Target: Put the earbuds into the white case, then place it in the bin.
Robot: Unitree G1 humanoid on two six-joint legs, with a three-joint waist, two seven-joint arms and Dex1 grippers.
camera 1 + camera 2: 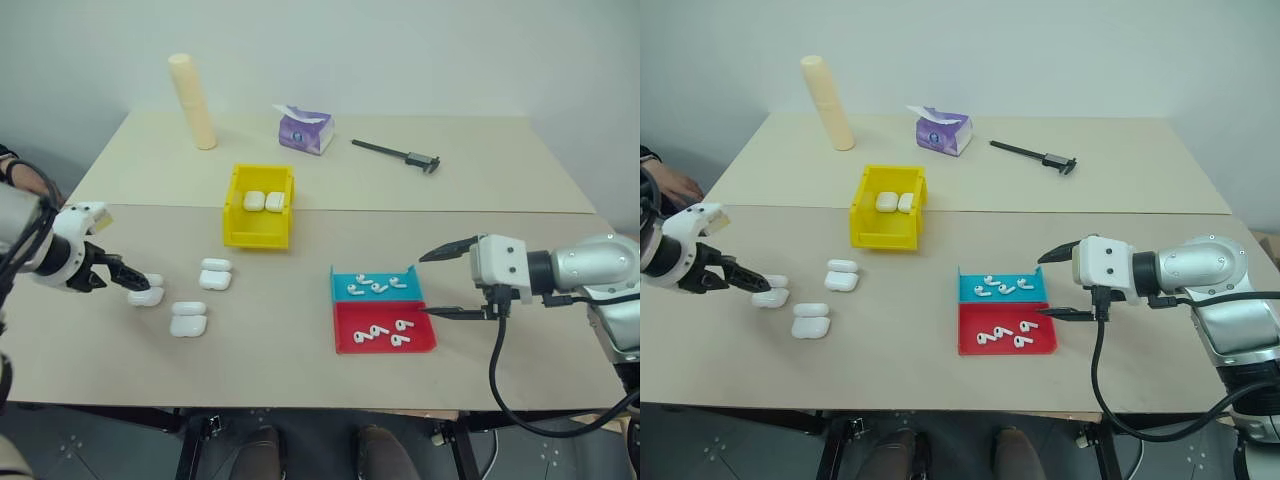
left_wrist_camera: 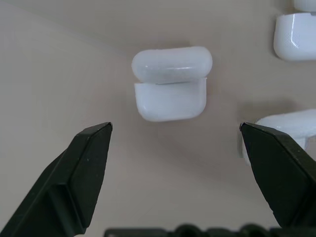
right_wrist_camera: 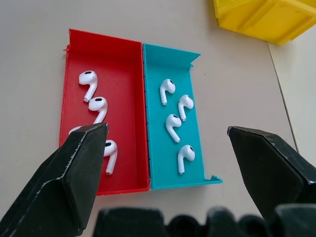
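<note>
Closest to the table's near edge: a small glossy white rounded earbud case (image 1: pixel 188 319), lid closed, one of three loose cases near the near-left corner. Second loose case (image 1: pixel 215 274) lies a little further in. Third case (image 2: pixel 170 83), nearest the left edge, is the one the left gripper (image 1: pixel 128 273) hangs over, black fingers spread wide, empty, not touching it. From the wrist camera the case lies between and just ahead of the tips.

Right gripper (image 1: pixel 455 280) also wide open and empty, beside the right side of two shallow plastic trays lying side by side: teal tray (image 1: pixel 377 287) with four tiny white earbuds (image 3: pixel 174 120), red tray (image 1: pixel 384 328) on the near-edge side with four more (image 3: pixel 96 106).

Bright yellow tall-walled plastic bin (image 1: pixel 259 230) stands mid-table, two white cases already inside.

Also toward the far edge: cream cylinder (image 1: pixel 193 101), purple tissue pack (image 1: pixel 305 130), black caliper (image 1: pixel 396 153).

Risks, my read:
- Case is smooth and rounded; an off-centre pinch could squirt it sideways into its neighbour, which lies just beside one finger.
- Squeezing across the lid seam may pop the lid or twist the case.
- Earbuds are tiny and bunched; wide fingers could nudge several or drag the light tray.
</note>
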